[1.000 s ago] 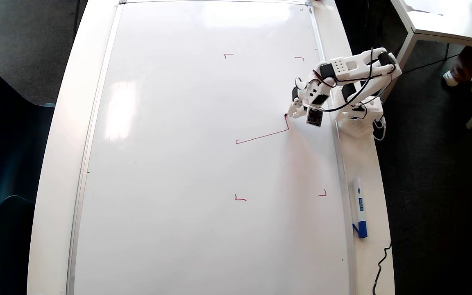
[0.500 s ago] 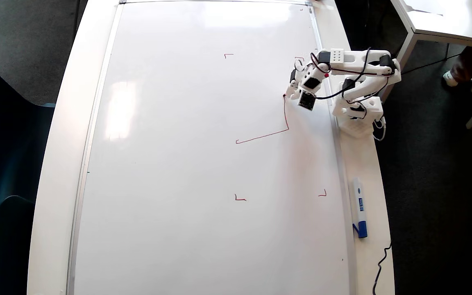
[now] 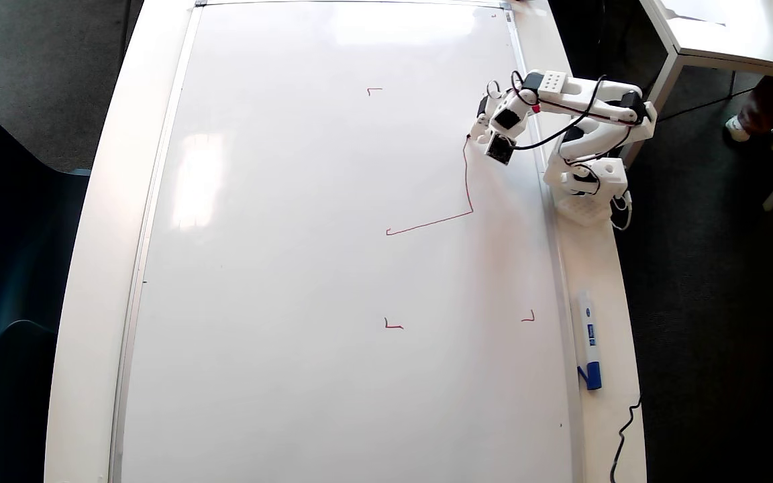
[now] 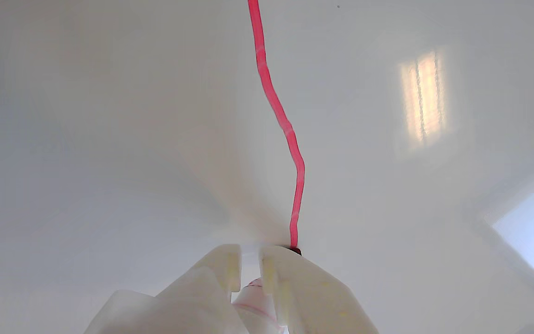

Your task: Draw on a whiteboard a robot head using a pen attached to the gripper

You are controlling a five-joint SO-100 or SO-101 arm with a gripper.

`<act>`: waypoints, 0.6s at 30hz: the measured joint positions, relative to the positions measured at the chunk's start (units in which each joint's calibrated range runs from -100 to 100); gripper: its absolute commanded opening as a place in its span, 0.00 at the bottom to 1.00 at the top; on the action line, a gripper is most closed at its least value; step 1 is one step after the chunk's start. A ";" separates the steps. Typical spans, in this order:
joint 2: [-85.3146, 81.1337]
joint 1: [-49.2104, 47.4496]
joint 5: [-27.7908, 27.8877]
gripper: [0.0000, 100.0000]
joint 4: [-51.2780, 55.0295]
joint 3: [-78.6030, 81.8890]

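Jaws: the jaws are pinching the pen point(image 4: 258, 288), almost closed.
Pen tip: pressing on the whiteboard point(image 3: 292, 268) near its far right edge, overhead.
Robot head point(image 3: 465, 191): two sides only.
Technique: keeping pressure steady, turning left squarely.

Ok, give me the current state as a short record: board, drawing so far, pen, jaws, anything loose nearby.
board: whiteboard, flat on the table, mostly bare
drawing: robot head barely begun; two joined red strokes, one long low stroke and one side stroke
corner marks: three red ones in view
pen: pen between the jaws, dark tip at the red line's end, apparently on the board
gripper: gripper at the side stroke's upper end, jaws shut on the pen
loose item: blue-capped marker on the table beside the board's right frame
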 measured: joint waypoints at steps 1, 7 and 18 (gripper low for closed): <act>0.00 0.68 0.37 0.01 -0.76 0.09; 0.08 1.51 0.58 0.01 -1.27 0.09; 7.88 -1.21 -0.53 0.01 -2.03 -5.48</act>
